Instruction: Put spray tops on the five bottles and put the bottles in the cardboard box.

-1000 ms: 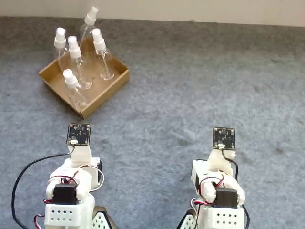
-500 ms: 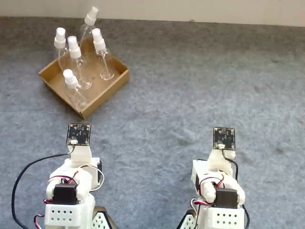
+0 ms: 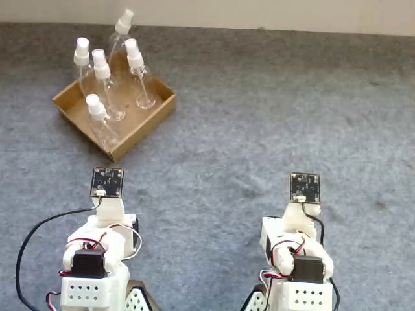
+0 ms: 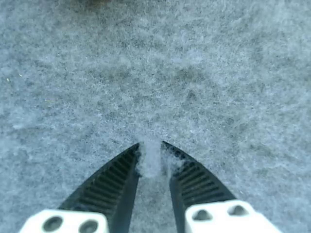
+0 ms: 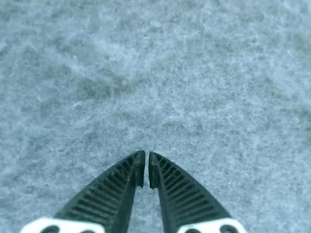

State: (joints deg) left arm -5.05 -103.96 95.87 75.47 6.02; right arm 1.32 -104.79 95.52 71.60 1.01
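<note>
Several clear bottles with white spray tops stand in the cardboard box [image 3: 146, 120] at the far left of the table. One bottle [image 3: 100, 123] is at the box's near side, another [image 3: 138, 74] toward its right, and a third [image 3: 121, 32] leans at the far corner. My left arm [image 3: 97, 253] and right arm [image 3: 298, 253] sit folded at the near edge, well short of the box. My left gripper [image 4: 150, 144] hangs over bare carpet, shut but for a thin slit, holding nothing. My right gripper [image 5: 145, 154] is shut and empty, also over carpet.
Grey carpet [image 3: 279, 103] covers the whole table. A pale wall edge [image 3: 259, 13] runs along the far side. A black cable [image 3: 29, 243] loops beside the left arm's base.
</note>
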